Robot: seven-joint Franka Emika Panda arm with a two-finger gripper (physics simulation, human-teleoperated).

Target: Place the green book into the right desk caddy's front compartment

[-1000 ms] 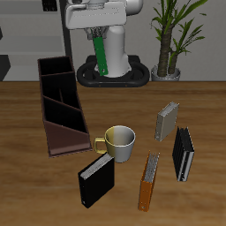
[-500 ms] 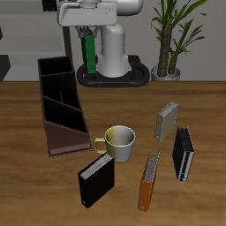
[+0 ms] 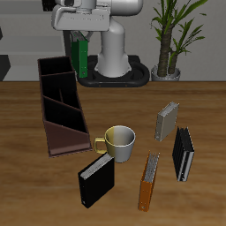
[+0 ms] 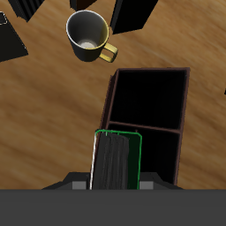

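The bright green hardcover book [image 3: 82,58] is clamped upright between the jaws of the two-finger gripper [image 3: 81,40], hanging well above the table in the upper left of the exterior frame, over the far end of the long dark maroon-brown desk caddy [image 3: 60,102]. In the wrist view the book's dark top edge with its green rim [image 4: 117,161] is seen over the divided tray [image 4: 148,115], roughly above the nearer section, its far end just reaching the divider, so it is already roughly over one compartment. The front compartment is judged to be the section nearest the table's front edge, close to the yellow-handled white mug [image 3: 117,143]. For a clean placement, the book should be carried along the tray's length at this height, kept vertical, centred between the sloping side walls, then lowered slowly. Release is best delayed until the lower edge is inside the section, clear of the divider.
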